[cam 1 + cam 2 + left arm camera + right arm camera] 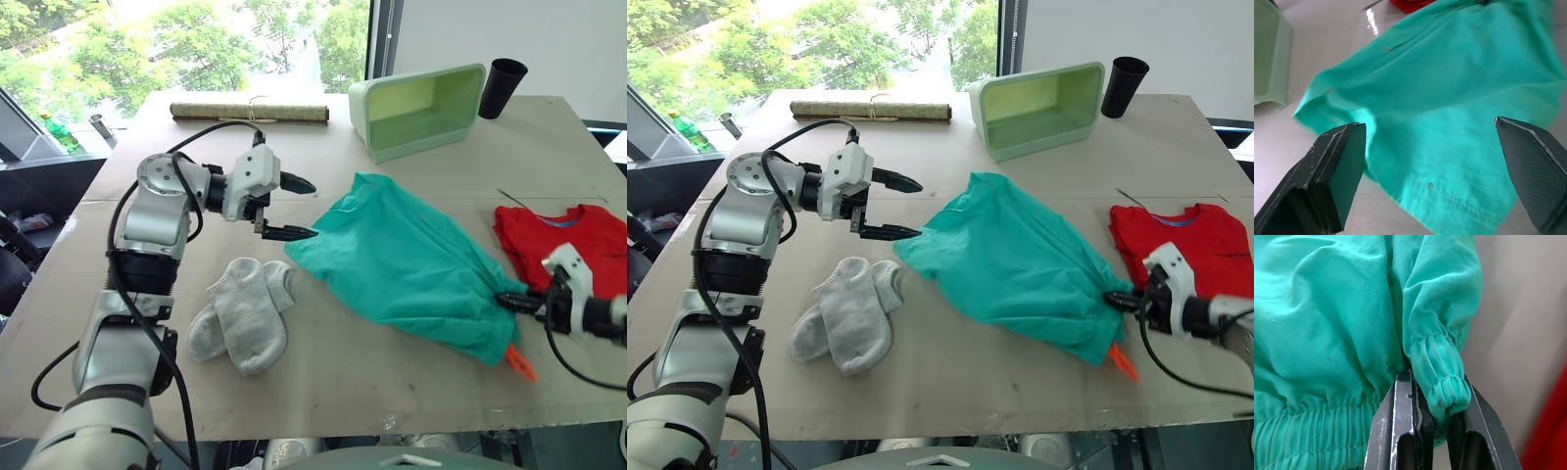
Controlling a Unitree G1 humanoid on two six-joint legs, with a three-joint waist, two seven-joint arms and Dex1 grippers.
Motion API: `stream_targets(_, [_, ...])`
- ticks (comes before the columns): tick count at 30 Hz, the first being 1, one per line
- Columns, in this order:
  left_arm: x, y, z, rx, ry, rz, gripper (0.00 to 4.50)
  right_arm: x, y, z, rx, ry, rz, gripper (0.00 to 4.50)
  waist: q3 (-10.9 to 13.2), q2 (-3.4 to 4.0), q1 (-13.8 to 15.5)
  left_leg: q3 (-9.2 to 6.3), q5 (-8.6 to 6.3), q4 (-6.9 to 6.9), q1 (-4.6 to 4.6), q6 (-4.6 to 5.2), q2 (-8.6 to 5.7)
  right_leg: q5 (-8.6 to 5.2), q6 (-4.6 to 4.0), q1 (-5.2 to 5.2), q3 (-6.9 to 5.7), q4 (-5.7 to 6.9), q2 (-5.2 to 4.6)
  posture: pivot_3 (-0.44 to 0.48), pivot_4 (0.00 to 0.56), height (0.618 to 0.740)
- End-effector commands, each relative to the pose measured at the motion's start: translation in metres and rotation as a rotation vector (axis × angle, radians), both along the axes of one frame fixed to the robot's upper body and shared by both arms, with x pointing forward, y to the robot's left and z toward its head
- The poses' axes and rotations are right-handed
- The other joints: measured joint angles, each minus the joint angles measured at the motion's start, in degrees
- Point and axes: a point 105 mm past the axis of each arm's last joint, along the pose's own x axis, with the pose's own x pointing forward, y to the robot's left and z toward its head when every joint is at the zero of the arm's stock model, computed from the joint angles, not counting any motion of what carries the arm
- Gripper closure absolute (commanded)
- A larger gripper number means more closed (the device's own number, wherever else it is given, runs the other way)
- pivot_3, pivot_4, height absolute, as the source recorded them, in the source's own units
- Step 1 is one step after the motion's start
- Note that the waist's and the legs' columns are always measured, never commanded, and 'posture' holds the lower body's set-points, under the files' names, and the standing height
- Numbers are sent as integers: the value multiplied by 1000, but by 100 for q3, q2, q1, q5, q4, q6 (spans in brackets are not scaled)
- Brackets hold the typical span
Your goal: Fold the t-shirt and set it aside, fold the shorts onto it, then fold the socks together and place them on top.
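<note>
- The teal soft-fabric shorts (411, 264) lie spread and rumpled across the middle of the bench, not yet folded; their orange-red drawstring (520, 364) pokes out at the corner nearest you, toward 4 o'clock.
- Your right hand (511, 301) is clamped on the elastic waistband edge of the shorts; the right wrist view shows a bunched fold of teal pinched tight between its black fingers (1400, 431).
- Your left hand (291, 209) hangs just above the far-left corner of the shorts, at about 9 o'clock of the garment, with its fingers (1334, 166) wide apart and nothing between them.
- The bright red cotton t-shirt (568, 245) lies at 3 o'clock, beside the shorts, collar up and its blue label showing. It looks set aside, so I'd judge that step done, though you cannot see how neatly it is folded.
- The pair of light grey knit socks (245, 313) rests loose at 8 o'clock of the shorts, overlapping each other, untouched.
- What I judge is left: fold the shorts, lay them on the t-shirt, then pair the socks and put them on top.
- Further out on the brown bench (343, 392): a pale green plastic tub (421, 108) tipped on its side at 12 o'clock, a black cup (502, 86) beside it, and a rolled bamboo mat (250, 113) at 11 o'clock.
</note>
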Motion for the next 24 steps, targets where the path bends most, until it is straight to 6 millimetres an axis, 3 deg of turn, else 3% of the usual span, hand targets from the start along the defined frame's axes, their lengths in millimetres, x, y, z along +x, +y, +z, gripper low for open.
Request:
stream_targets(1, [-14, -4, 18, -31, -37, -5, 0, 39, 4, 9, -154, -101, 95, 4428, 6, 3, 14, -1, 0, 0, -1, 0, 0, -1, -1, -1, -1, 4, 0, 0, 150, 740])
stream_targets(5, [-17, -13, 17, -44, -41, 10, 0, 79, 26, 24, -237, -225, 199, 4428, 16, 19, 33, 0, 2, 6, -1, -3, 0, -1, -1, -2, -4, 17, 3, 0, 150, 740])
stream_targets(9, [-4, -34, 14, -96, -88, 49, 0, 110, 47, 44, -365, -452, 289, 4428, 15, 19, 60, 3, 8, 6, -6, -10, -1, -4, 6, 2, -4, 20, 7, 0, 150, 740])
stream_targets(13, [15, -47, 6, -128, -94, 129, 0, 121, 46, 48, -414, -506, 274, 4428, 16, 19, 52, 8, 8, 6, -4, -10, -3, -5, 8, 5, 0, 22, 9, 0, 150, 740])
stream_targets(14, [21, -48, -1, -113, -99, 157, 0, 123, 44, 52, -426, -544, 254, 3618, 16, 19, 47, 9, 10, 5, -4, -11, -3, -5, 8, 4, 0, 24, 10, 0, 150, 740])
stream_targets(15, [28, -49, -10, -98, -98, 190, 0, 126, 41, 58, -429, -587, 224, 3369, 15, 20, 43, 10, 10, 5, -3, -12, -2, -5, 8, 4, 0, 25, 11, 0, 150, 740])
stream_targets(17, [40, -48, -32, -51, -105, 257, 0, 129, 30, 76, -415, -675, 126, 2365, 14, 24, 38, 15, 12, 0, 1, -15, -2, -5, 8, 4, 6, 27, 11, 0, 150, 740])
stream_targets(19, [51, -44, -54, -30, -78, 340, 0, 125, 16, 95, -357, -726, 22, 1449, 14, 23, 54, 18, 13, -2, 2, -17, -2, -5, 8, 2, 9, 30, 11, 0, 150, 740])
stream_targets(20, [53, -43, -68, -7, -70, 363, 0, 119, 9, 103, -249, -715, -65, 926, 14, 23, 67, 18, 13, -4, 2, -18, -2, -5, 8, 2, 10, 29, 10, 0, 150, 740])
stream_targets(22, [48, -45, -84, 32, -61, 335, 0, 100, 0, 104, -96, -649, -171, 39, 13, 22, 74, 16, 13, -9, 1, -18, -2, -5, 8, 3, 9, 26, 10, 0, 150, 740])
stream_targets(24, [47, -47, -86, 10, -41, 339, 0, 81, -3, 98, 8, -573, -236, 39, 12, 19, 96, 12, 14, -18, -1, -19, 0, -4, 6, 2, 6, 20, 9, 0, 150, 740])
